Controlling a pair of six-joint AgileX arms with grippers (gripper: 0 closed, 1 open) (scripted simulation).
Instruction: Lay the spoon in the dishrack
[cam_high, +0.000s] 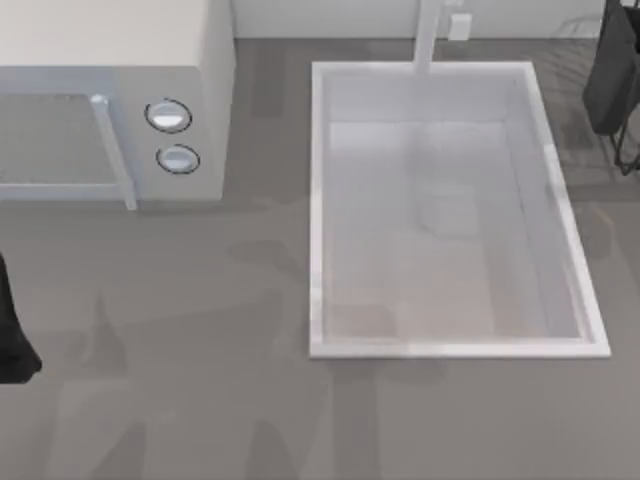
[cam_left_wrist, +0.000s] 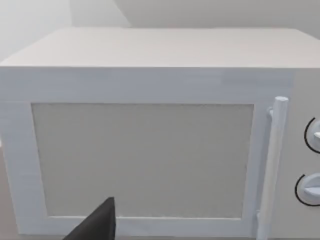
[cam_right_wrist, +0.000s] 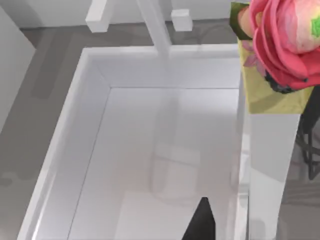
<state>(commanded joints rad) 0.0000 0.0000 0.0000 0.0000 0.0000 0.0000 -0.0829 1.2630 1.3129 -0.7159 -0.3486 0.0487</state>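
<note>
Step in hand: locating and approaching the spoon; no grasp is confirmed. Where the spoon lies cannot be told from these views, so its position is left open.

Layout, referenced to the sink (cam_high: 318, 200):
- The dishrack (cam_high: 612, 80) stands just beyond the sink's right rim, at the far corner. It reads as a flat black panel with thin dark wires below it, and it is cut off by the edge of the top view.
- The microwave (cam_high: 110, 110) stands well to the left of the sink, door shut.
- The faucet (cam_high: 428, 35) rises from behind the sink's far rim.
- The left arm (cam_high: 12, 340) is parked far to the left of the sink, and the left gripper (cam_left_wrist: 95, 227) faces the microwave door.
- The right gripper (cam_right_wrist: 200, 222) is short of the sink, facing the basin.

Tool state: for both grippers, whether wide, narrow or holding anything cannot be told, since each appears as 1 dark tip at the frame edge.

A pink flower-like object (cam_right_wrist: 282, 40) on a yellow-green block sits past the sink's right rim in the right wrist view; its identity is unclear. Dark wires beside it probably belong to the dishrack.

Next move, as a judgement: the spoon must be found and gripped along its thin handle, then carried past the sink's right rim and lowered flat onto the rack wires
</note>
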